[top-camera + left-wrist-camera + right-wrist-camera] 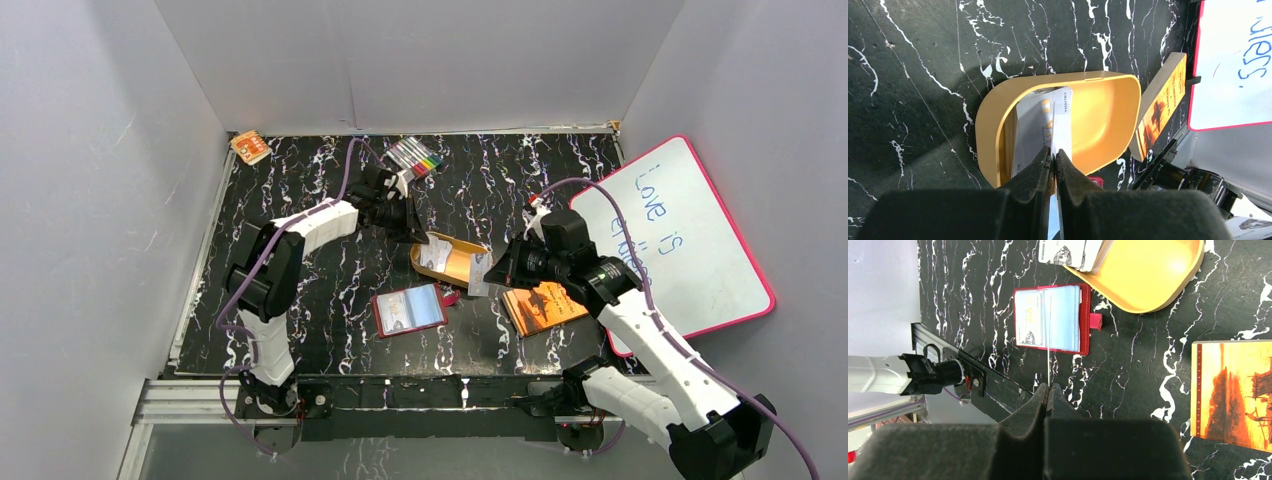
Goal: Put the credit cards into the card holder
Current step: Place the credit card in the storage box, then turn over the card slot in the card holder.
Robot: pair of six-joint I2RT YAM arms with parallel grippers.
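Left gripper is pinched tight on a white card, which stands on its edge over the left end of the orange tray. Other cards lean in the tray just behind it, stacked against the tray's left wall. Right gripper is also clamped, jaws together on a thin card seen edge-on from its wrist camera. It is held in the air just off the tray's right end, between tray and book. The red wallet lies open and flat on the black marble table, near the tray's front side but not touching it. Its clear sleeves face up and its snap tab points toward the tray. One inserted card shows through the wallet's sleeve on the side away from the tab. The book lies flat to the right of the wallet, under the right arm. A whiteboard with blue writing leans at the table's right edge.
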